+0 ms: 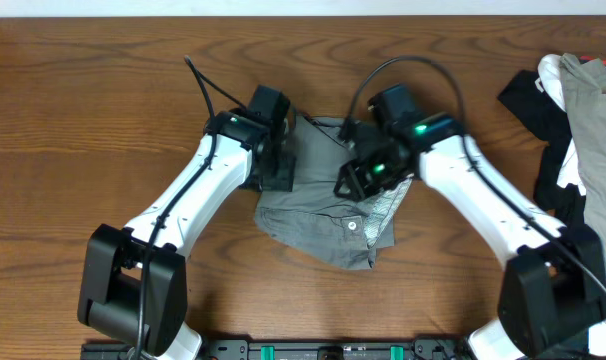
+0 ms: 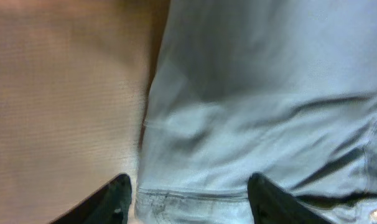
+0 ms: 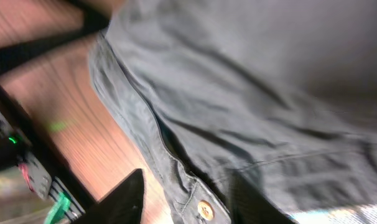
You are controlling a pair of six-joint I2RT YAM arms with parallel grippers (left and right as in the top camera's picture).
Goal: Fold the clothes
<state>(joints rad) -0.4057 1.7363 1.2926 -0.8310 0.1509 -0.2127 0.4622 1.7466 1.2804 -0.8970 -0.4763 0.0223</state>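
The grey-olive shorts (image 1: pixel 318 215) lie folded in a crumpled heap at the table's middle, with the waistband button (image 1: pixel 351 226) and pale lining (image 1: pixel 383 215) facing the front. My left gripper (image 1: pixel 280 168) hovers at the heap's left edge. In the left wrist view its jaws (image 2: pixel 191 202) stand wide open over a stitched hem of the shorts (image 2: pixel 257 112), gripping nothing. My right gripper (image 1: pixel 357 176) is over the heap's upper right. In its wrist view the jaws (image 3: pixel 188 205) are open, straddling the waistband of the shorts (image 3: pixel 238 93) by the button (image 3: pixel 205 210).
A pile of other garments lies at the right edge: a black one (image 1: pixel 528 98), a white one (image 1: pixel 553 72) and a beige-tan one (image 1: pixel 598 110). Bare wooden table (image 1: pixel 103 120) surrounds the shorts. Both arms' bases stand at the front edge.
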